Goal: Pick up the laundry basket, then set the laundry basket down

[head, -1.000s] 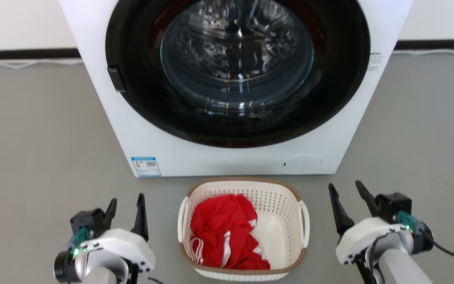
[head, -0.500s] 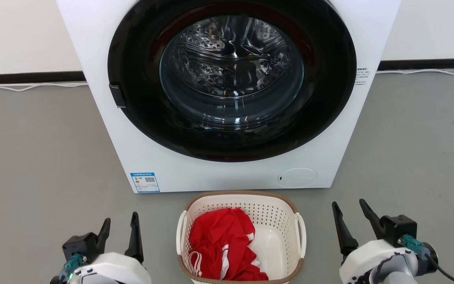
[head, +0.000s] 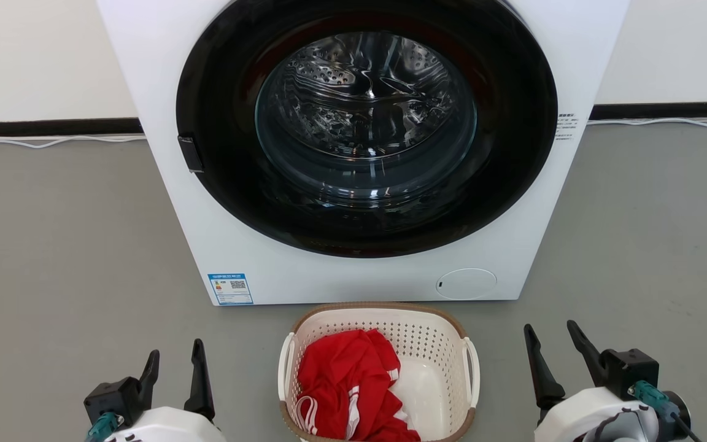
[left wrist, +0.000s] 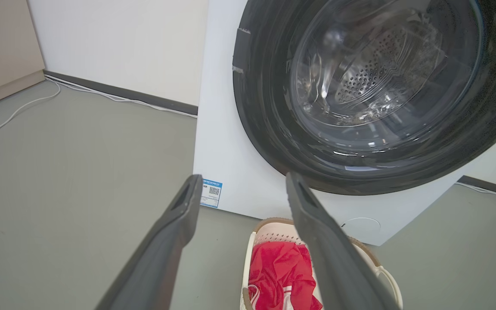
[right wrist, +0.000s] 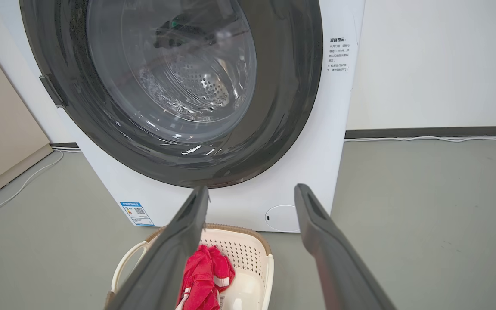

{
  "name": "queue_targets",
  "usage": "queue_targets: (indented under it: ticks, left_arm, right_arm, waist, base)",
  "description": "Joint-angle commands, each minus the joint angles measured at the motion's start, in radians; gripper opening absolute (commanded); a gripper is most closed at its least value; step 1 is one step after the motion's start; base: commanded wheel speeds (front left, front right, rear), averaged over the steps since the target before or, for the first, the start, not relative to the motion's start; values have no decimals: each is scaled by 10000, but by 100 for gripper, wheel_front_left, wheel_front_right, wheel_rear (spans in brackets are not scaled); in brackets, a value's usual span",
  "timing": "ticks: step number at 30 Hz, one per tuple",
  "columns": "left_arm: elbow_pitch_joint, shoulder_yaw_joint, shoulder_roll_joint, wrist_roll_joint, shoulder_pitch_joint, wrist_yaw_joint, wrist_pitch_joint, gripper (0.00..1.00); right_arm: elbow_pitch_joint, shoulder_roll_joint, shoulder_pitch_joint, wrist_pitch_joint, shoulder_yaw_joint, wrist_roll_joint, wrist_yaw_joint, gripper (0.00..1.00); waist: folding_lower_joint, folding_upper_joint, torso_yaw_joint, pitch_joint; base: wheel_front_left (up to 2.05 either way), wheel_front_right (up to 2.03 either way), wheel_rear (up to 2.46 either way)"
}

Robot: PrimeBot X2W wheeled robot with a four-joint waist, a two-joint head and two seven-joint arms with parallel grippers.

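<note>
Find the laundry basket (head: 415,334) on the floor (head: 53,245) just before the washing machine (head: 341,276), between left gripper (head: 175,347) and right gripper (head: 549,326), one loop handle (head: 285,368) facing each, both jaws spread wide and empty, right marginally nearer.

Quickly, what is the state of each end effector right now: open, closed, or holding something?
The left end effector: open, holding nothing, apart from the laundry basket.
The right end effector: open, holding nothing, also apart from it.

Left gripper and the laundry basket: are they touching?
Apart. Head view shows bare floor between the left gripper and the laundry basket.
</note>
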Motion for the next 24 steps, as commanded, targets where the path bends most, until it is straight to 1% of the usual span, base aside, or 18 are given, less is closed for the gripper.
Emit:
queue_targets:
  ticks: [1,3,4,8,10,14,15,18,24]
  left_arm:
    - [-294,261,124,-82,-157,74,-61,100]
    - [-357,236,124,-106,-146,81,-61,100]
    - [-38,-17,-4,-52,6,-4,0,0]
    - [395,-7,-84,-88,229,-8,22,0]
    - [398,42,-80,-286,185,-35,106,0]
    - [326,86,-74,-705,163,-88,234,0]
    - [304,92,-72,-811,164,-101,261,0]
    - [247,108,-67,-1124,155,-141,337,0]
    - [134,149,-57,-1748,120,-220,497,0]
  right_arm:
    - [-245,7,-133,-53,219,-133,62,100]
    - [-232,10,-135,-53,220,-136,62,100]
    - [35,8,59,0,0,4,-2,0]
    - [395,69,341,30,-5,63,-9,0]
    - [381,68,301,126,-70,284,-8,0]
    - [262,67,306,265,-122,769,-6,0]
    - [226,67,315,291,-126,892,-5,0]
    - [127,66,334,362,-136,1257,-4,0]
    - [-68,65,349,514,-168,1981,0,0]
  waist:
    - [0,-1,2,-2]
    - [0,-1,16,-10]
    - [0,-1,16,-11]
    - [0,-1,16,-13]
    - [1,-1,16,-9]
    - [22,-1,14,-20]
    - [22,-1,14,-21]
    - [4,-1,13,1]
    - [1,-1,12,26]
  base:
    - [0,0,0]
    - [0,0,0]
    - [0,0,0]
    - [0,0,0]
    - [0,0,0]
    - [0,0,0]
    - [0,0,0]
    - [0,0,0]
    - [0,0,0]
